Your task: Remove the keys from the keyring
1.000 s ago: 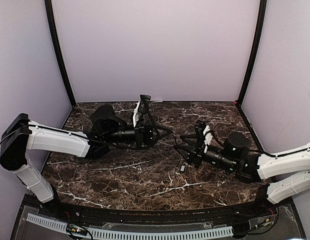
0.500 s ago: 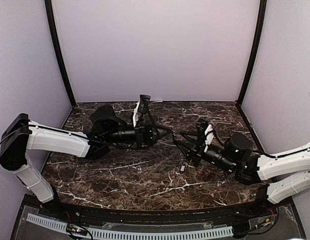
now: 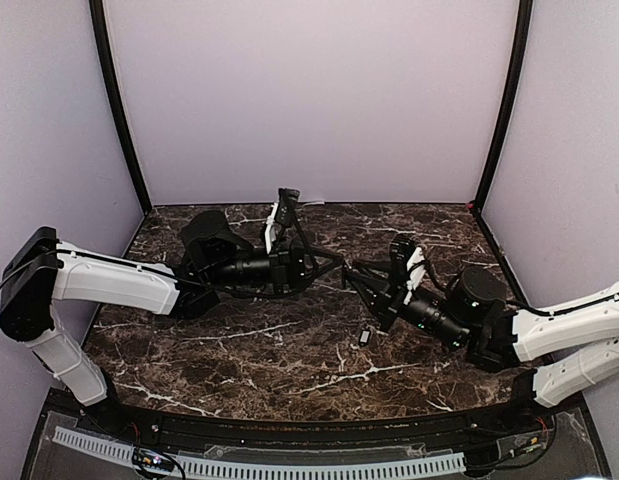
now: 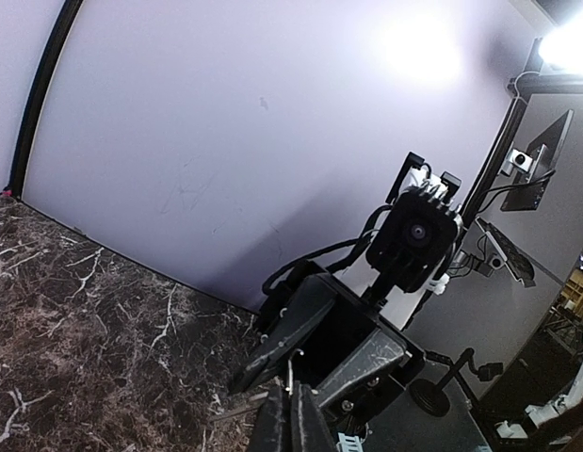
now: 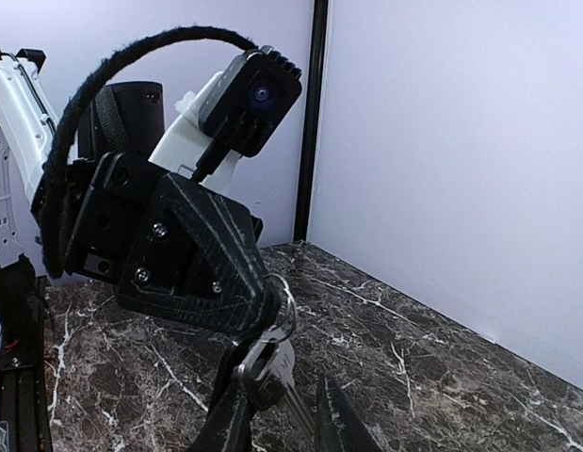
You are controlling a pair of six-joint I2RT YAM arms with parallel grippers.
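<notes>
In the top view my left gripper [image 3: 339, 258] and right gripper [image 3: 357, 278] meet tip to tip above the middle of the marble. In the right wrist view the left gripper [image 5: 263, 303] is shut on the thin metal keyring [image 5: 293, 299]. Silvery keys [image 5: 283, 365] hang from the ring. My right gripper [image 5: 283, 428] is open, with the keys between its fingers, close against the left one. In the left wrist view my left gripper [image 4: 289, 422] pinches the ring wire [image 4: 293, 372], and the right gripper's spread fingers [image 4: 291, 330] face it.
A small black fob piece [image 3: 365, 337] lies on the dark marble table [image 3: 239, 340], in front of the two grippers. Pale walls with black corner posts [image 3: 119, 110] close in the back and sides.
My right gripper has moved up and to the left, closing in on the left gripper's tip and the hanging keys. The left arm has held still.
</notes>
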